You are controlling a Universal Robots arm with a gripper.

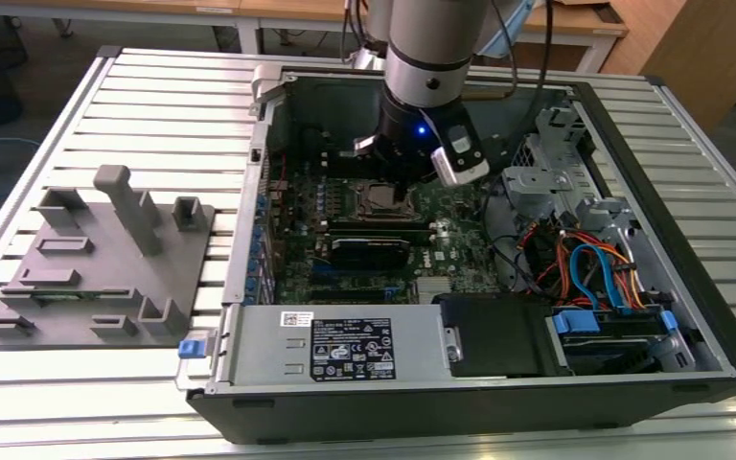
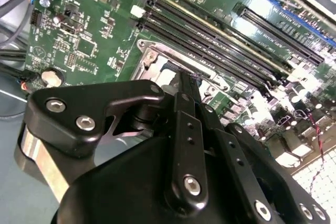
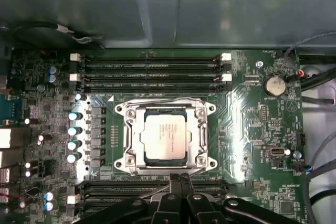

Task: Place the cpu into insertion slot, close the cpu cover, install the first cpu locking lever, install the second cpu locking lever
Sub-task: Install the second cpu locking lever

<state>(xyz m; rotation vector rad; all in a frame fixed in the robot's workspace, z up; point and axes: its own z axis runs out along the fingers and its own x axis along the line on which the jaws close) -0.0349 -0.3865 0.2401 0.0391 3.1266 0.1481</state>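
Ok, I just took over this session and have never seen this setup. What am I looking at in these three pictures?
The exterior view looks down at an open computer case on a slatted table. One robot arm reaches inside, its gripper low over the green motherboard. A grey fixture block sits on the exterior view's left. The other two cameras ride on the arm's wrist. In the first wrist view the cpu lies in the insertion slot, with the cpu cover framing it. The black fingers meet at the socket's edge, holding nothing visible.

We saw even, diffuse room light; glare whitened the ribbed metal table [image 1: 150,105], the open dark computer case [image 1: 675,287] interior lay shadowed, and close black gripper links [image 2: 184,145] blurred softly.
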